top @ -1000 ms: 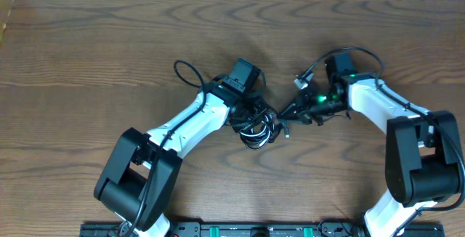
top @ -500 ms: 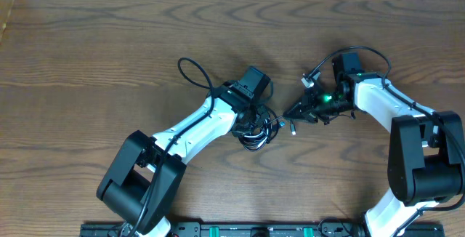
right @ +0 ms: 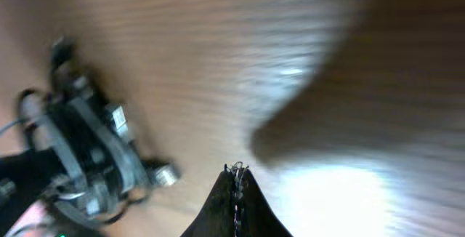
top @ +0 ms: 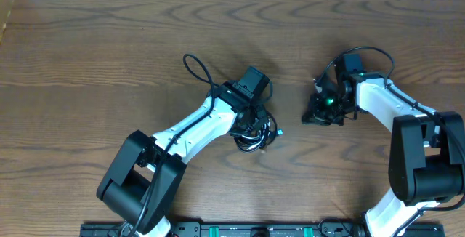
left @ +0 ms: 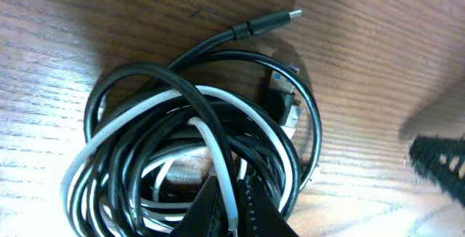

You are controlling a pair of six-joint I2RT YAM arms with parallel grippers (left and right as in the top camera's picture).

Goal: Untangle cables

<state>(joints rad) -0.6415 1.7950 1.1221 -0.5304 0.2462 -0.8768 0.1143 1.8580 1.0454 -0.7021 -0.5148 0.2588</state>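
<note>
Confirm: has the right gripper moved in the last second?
Yes. Against the fixed base rail, the right gripper has shifted rightward, away from the cable bundle.

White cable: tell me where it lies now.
In the left wrist view, the white cable loops through the black cables, low and left in the picture, and one strand passes between the shut left gripper's fingers.
</note>
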